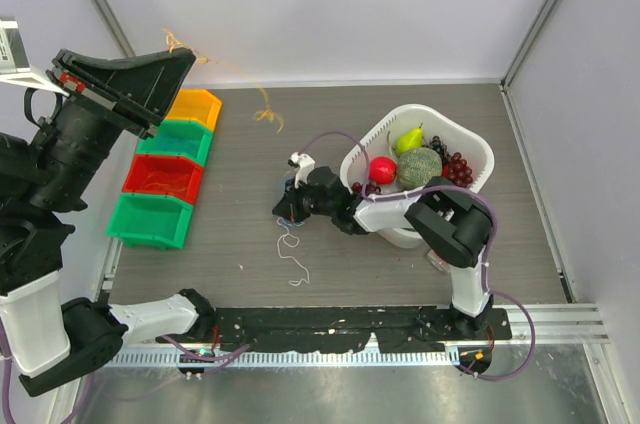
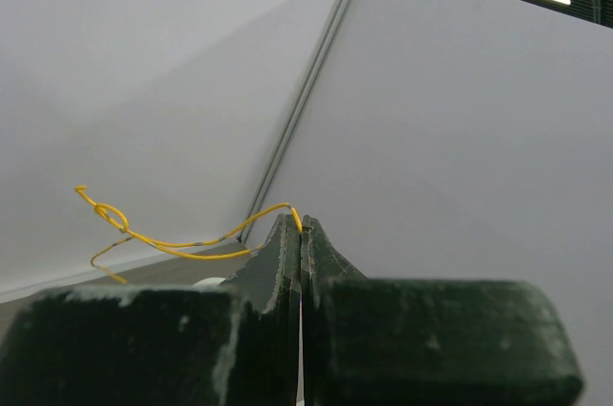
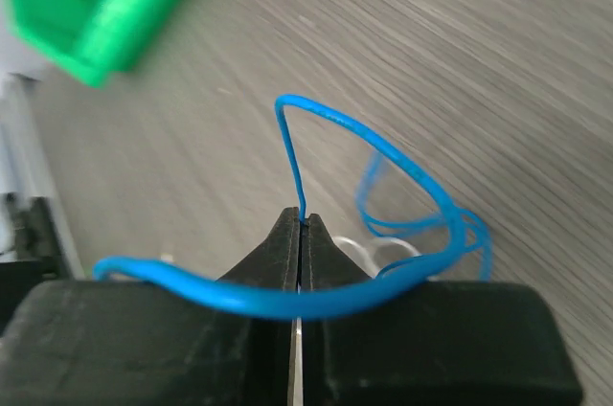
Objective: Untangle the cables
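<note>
though full of produce (image 1: 421,166), white basket (image 1: 481,149) near right tool (image 1: 288,207)

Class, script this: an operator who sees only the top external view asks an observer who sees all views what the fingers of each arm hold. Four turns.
Operator: Left side first: is anything gripped?
Observer: Yes. The left fingers are shut on a thin orange-yellow wire, which trails off from their tips to a small knot.
Operator: And on the right?
Observer: The right fingers are shut on a thin blue wire that arches up in a loop from their tips.
</note>
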